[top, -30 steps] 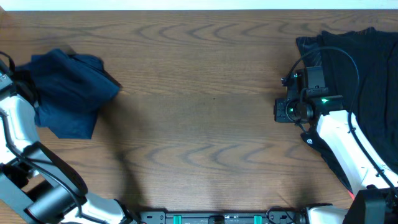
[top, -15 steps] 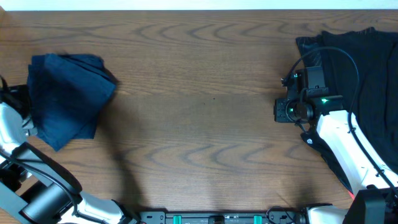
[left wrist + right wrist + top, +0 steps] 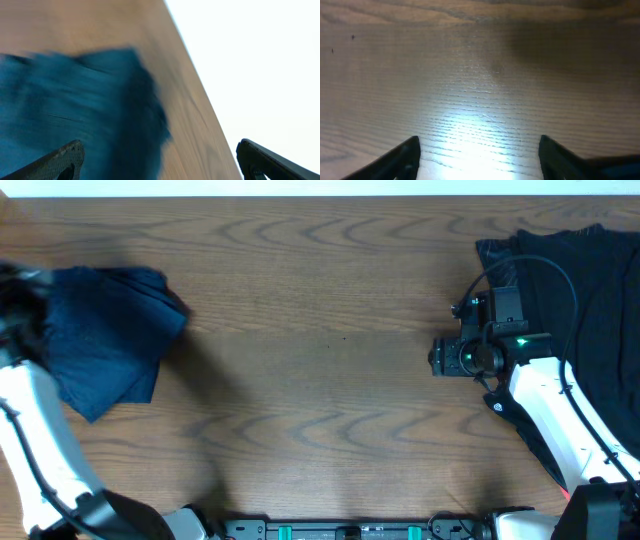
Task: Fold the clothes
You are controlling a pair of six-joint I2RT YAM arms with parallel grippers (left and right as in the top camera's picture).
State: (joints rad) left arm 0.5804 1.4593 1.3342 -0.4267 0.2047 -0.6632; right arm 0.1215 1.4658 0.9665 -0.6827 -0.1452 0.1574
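We see one folded dark navy blue soft cloth garment [image 3: 110, 330] lying at the left end of the brown wooden surface [image 3: 320, 380]. A pile of darker garments [image 3: 590, 290] lies at its right end. The left fingers [image 3: 65, 157] are released, spread wide at the left end. The right fingers [image 3: 402, 155] are also spread, grasping nothing, over the bare surface.

A roughly folded navy garment [image 3: 110, 330] lies at the left edge of the wooden bench [image 3: 320, 380], beside the blurred left arm [image 3: 40, 435]. Near the right edge, the right tool [image 3: 436, 357] points over bare wood, and a darker heap of clothes [image 3: 585, 290] fills the far right corner.
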